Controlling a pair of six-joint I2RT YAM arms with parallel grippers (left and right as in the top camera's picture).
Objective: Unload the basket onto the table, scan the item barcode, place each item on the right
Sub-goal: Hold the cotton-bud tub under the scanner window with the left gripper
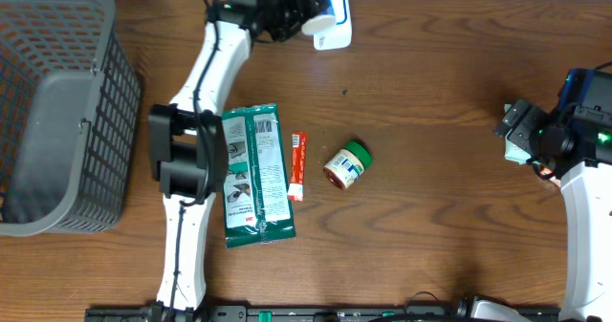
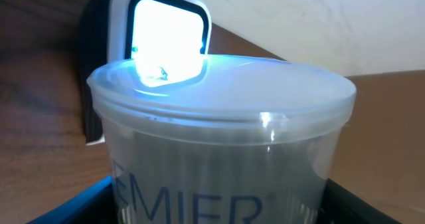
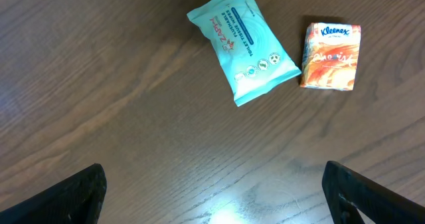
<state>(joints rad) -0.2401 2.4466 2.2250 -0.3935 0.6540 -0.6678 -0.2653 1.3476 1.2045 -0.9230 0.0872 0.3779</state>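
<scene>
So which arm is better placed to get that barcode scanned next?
Left. The left arm holds the clear tub in its jaws right in front of the lit scanner. The right arm hangs far off to the side, jaws open, above a wipes pack and a tissue pack.

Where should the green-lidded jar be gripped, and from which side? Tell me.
Probably grip the green-lidded jar across its white body, coming straight down from above. It appears to lie on its side, lid toward the far right, so the fingers can close on its rounded flanks.
</scene>
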